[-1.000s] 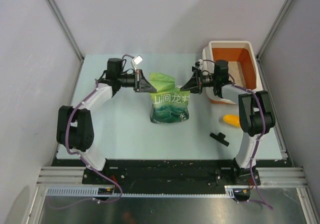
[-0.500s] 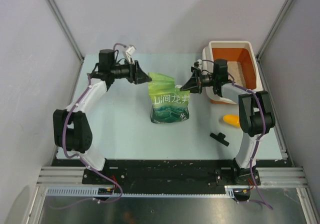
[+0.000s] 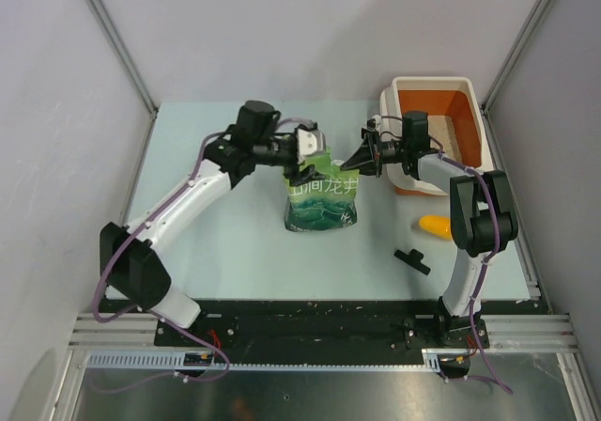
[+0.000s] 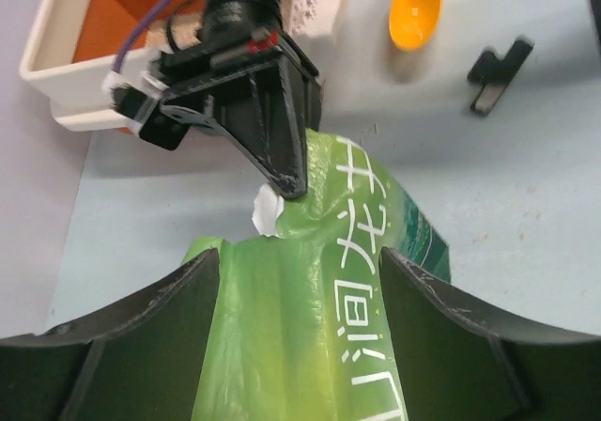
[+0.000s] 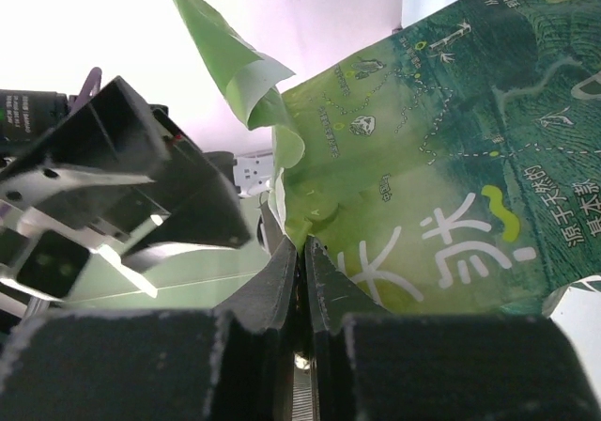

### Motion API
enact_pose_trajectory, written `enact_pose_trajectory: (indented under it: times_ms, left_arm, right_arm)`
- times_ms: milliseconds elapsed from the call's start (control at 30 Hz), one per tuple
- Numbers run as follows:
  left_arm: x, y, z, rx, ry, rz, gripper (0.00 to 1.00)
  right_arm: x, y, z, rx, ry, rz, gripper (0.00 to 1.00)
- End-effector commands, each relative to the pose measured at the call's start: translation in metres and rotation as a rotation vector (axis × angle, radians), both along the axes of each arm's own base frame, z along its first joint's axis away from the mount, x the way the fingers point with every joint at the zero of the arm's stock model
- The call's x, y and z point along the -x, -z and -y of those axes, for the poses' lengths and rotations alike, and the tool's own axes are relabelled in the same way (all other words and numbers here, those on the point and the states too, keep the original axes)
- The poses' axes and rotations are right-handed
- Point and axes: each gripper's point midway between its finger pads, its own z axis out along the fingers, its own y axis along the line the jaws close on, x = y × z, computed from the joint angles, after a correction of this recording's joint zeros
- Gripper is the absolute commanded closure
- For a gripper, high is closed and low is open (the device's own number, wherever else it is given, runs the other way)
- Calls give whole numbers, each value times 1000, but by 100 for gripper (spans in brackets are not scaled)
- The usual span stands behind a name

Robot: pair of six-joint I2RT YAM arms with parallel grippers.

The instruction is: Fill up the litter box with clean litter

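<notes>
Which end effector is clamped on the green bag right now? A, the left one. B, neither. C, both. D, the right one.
D: the right end effector is shut on the top edge of the bag, while the left end effector straddles the bag's top with its fingers spread open.

Top ext. cam: high over near edge of pale blue table (image 3: pixel 235 242), looking down. L/R wrist cams: close-up, facing each other across crumpled green printed pouch bag (image 4: pixel 310 346), shared w/ top view.
</notes>
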Motion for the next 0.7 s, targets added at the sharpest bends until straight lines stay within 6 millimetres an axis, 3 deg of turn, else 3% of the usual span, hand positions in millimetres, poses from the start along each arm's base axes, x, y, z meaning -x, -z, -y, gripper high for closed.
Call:
enact_pose_trajectory:
  times_ms: [0,33,267,400,667]
  left_arm:
    - [-12,39,3,-164,75,186,28]
    - [-13,49,6,-189,77,188,31]
    - [-22,65,7,-254,66,219,40]
    - [-14,79,3,-281,104,227,44]
    - [-13,99,-9,-348,86,203,67]
  right_arm:
    - [13,-53,9,-51,-66,104,100]
    - [14,-53,9,-53,-72,101,100]
    - [14,-53,13,-54,-73,84,100]
    - [13,-52,15,-51,-65,71,100]
    - [15,-54,25,-47,-53,19,100]
